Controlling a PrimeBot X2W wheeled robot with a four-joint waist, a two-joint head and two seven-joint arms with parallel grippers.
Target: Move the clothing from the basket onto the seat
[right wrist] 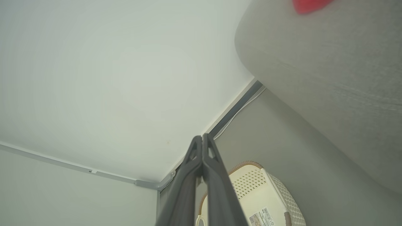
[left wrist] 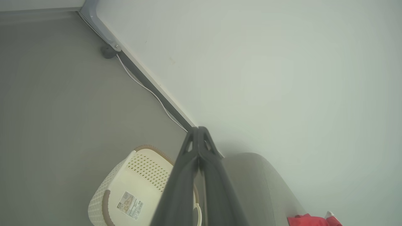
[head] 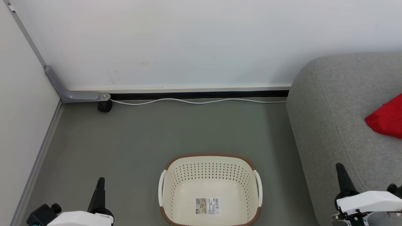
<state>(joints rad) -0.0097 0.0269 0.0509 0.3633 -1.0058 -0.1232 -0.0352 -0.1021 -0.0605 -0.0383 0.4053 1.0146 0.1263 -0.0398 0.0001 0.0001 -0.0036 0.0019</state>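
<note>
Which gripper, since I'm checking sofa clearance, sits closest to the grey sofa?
The right gripper: it shows against the sofa edge, while the left gripper is over floor beyond the basket.

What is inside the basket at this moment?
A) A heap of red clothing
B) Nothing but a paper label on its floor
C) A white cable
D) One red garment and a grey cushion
B: the basket shows a bare floor with just the label on it, while the red clothing lies on the sofa.
</note>
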